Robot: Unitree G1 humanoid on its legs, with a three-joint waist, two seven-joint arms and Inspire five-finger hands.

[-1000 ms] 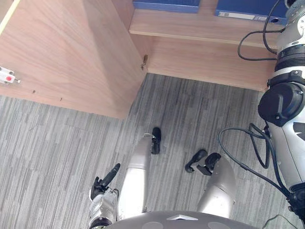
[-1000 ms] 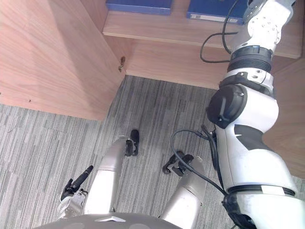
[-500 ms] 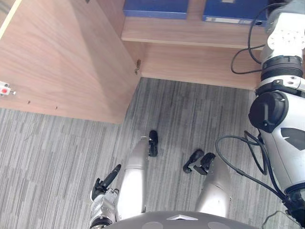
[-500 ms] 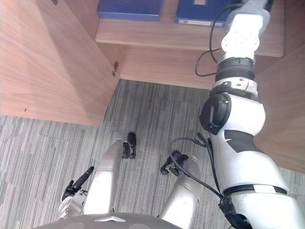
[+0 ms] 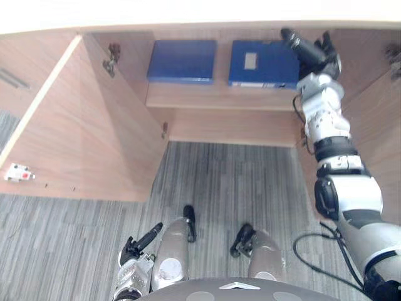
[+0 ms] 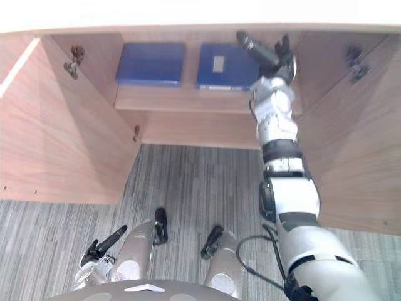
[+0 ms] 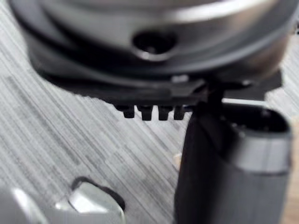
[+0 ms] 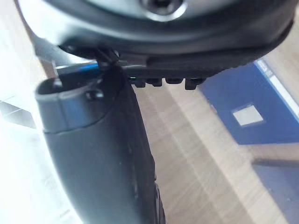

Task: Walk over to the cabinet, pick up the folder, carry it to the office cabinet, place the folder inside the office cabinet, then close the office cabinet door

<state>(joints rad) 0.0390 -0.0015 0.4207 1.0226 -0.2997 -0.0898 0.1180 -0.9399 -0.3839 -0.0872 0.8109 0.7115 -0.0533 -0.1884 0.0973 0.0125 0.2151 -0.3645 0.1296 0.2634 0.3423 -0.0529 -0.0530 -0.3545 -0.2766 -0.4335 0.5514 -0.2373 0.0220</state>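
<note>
Two blue folders lie flat on the shelf (image 5: 219,98) of the open wooden office cabinet. One folder (image 5: 182,61) is plain, and to its right the other folder (image 5: 262,63) bears a white label. My right hand (image 5: 311,51) is stretched up over the right edge of the labelled folder, fingers straight, holding nothing. In the right wrist view the labelled folder (image 8: 254,114) lies past my thumb (image 8: 100,154) on the wood. My left hand (image 5: 140,242) hangs low by my side over the carpet, fingers straight and empty.
The cabinet's left door (image 5: 94,144) stands swung out over the grey carpet (image 5: 232,182). The right door (image 6: 354,138) is swung out too, close beside my right arm. Metal hinges (image 5: 113,53) sit on the inner left wall.
The camera has tilted up, bringing the whole shelf and both folders into view. My right arm has drawn back a little in the cabinet. The left hand has stayed by my side.
</note>
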